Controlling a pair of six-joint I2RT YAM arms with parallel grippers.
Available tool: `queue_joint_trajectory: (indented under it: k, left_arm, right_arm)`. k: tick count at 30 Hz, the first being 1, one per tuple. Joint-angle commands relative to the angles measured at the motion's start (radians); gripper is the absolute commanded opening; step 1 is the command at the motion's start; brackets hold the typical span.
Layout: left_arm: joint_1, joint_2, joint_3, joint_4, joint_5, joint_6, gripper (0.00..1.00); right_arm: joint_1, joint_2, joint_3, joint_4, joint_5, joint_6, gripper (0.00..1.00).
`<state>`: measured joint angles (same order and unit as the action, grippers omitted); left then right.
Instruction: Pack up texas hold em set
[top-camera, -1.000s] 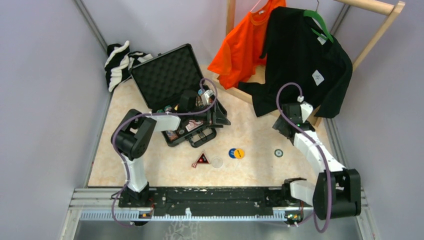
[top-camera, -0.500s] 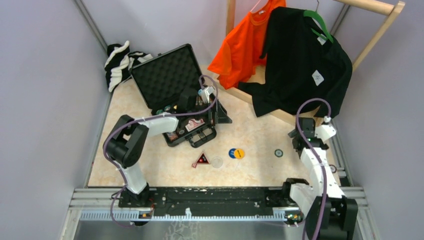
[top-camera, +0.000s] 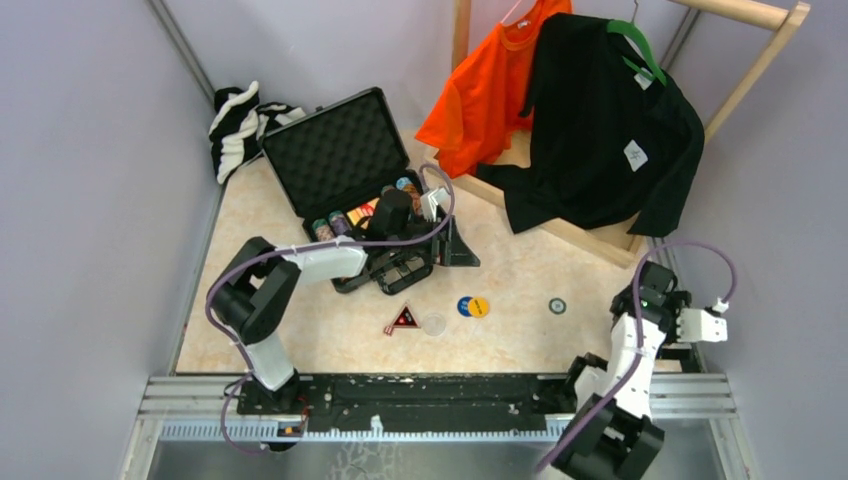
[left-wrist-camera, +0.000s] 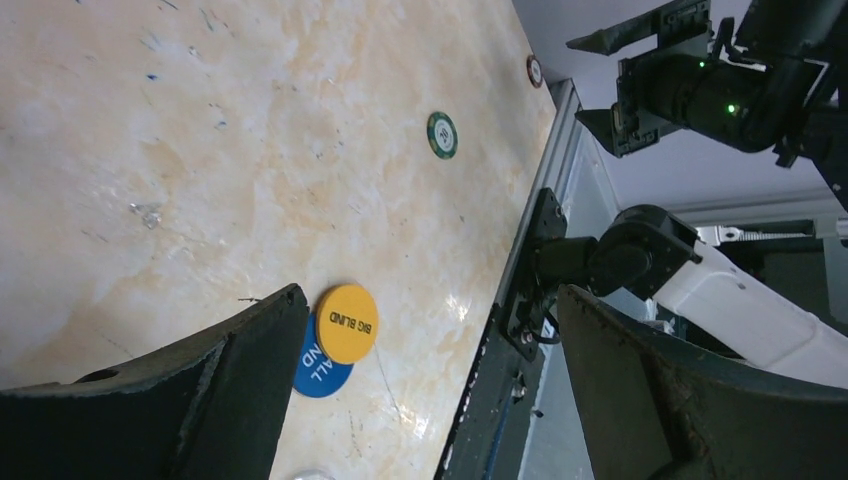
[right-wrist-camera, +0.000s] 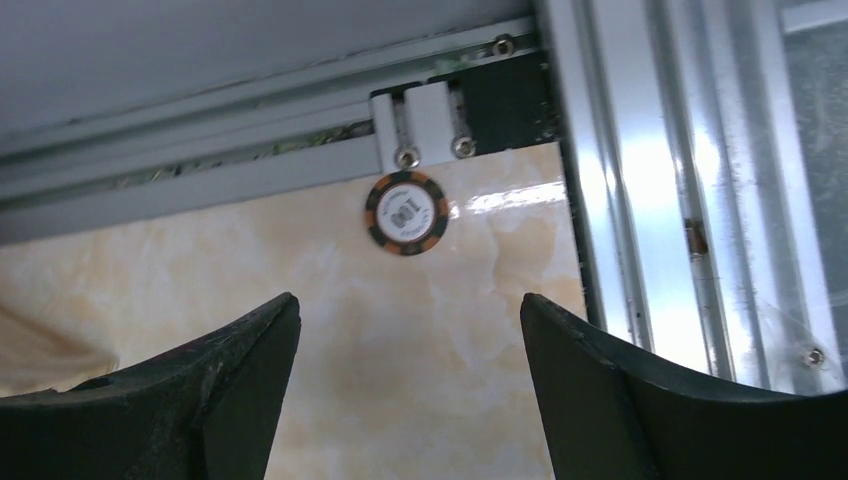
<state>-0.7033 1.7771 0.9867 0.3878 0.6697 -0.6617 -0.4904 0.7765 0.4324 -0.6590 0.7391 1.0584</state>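
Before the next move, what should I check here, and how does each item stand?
1. Case open: ok, lid up.
2. Left hand open, empty: ok.
3. Right hand open, empty: ok.
4. Orange chip ahead of the right hand's gap: ok.
5. Room for a finger between that chip and the rail: cannot tell.
6. All pieces packed: not ok; triangle, clear disc, blue disc, yellow disc and green chip lie loose on the table.

Black case with dimpled lining, yellow disc, blue disc, green-white chip, orange-black chip with white centre, black-red triangle, seemingly clear disc, orange shirt, black shirt, black-and-white striped cloth, beige marbled table.
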Motion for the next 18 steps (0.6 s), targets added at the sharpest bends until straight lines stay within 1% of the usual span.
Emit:
queue_joint_trajectory:
  k: [1,5,9,15,18]
  left_arm:
    - [-0.029,-0.066,-0.043,0.037,-0.006,0.0,0.99]
    - [-0.055,-0.102,-0.082,0.051,-0.024,0.001,0.99]
    - [-0.088,-0.117,-0.122,0.082,-0.036,-0.003,0.99]
    - [-0.108,-0.104,-0.125,0.097,-0.013,-0.004,0.99]
    - [-0.109,-0.107,-0.126,0.089,-0.024,0.011,0.99]
  right_arm:
    - [-0.117,0.014,0.019,0.009,0.025,0.041,0.81]
    - [-0.199,0.003,0.009,0.06,0.004,0.018,0.82]
    - [-0.215,0.019,0.014,0.085,0.021,0.026,0.82]
    - [-0.232,0.146,0.03,0.153,-0.02,0.045,0.82]
    - [-0.235,0.22,0.05,0.184,-0.031,0.047,0.81]
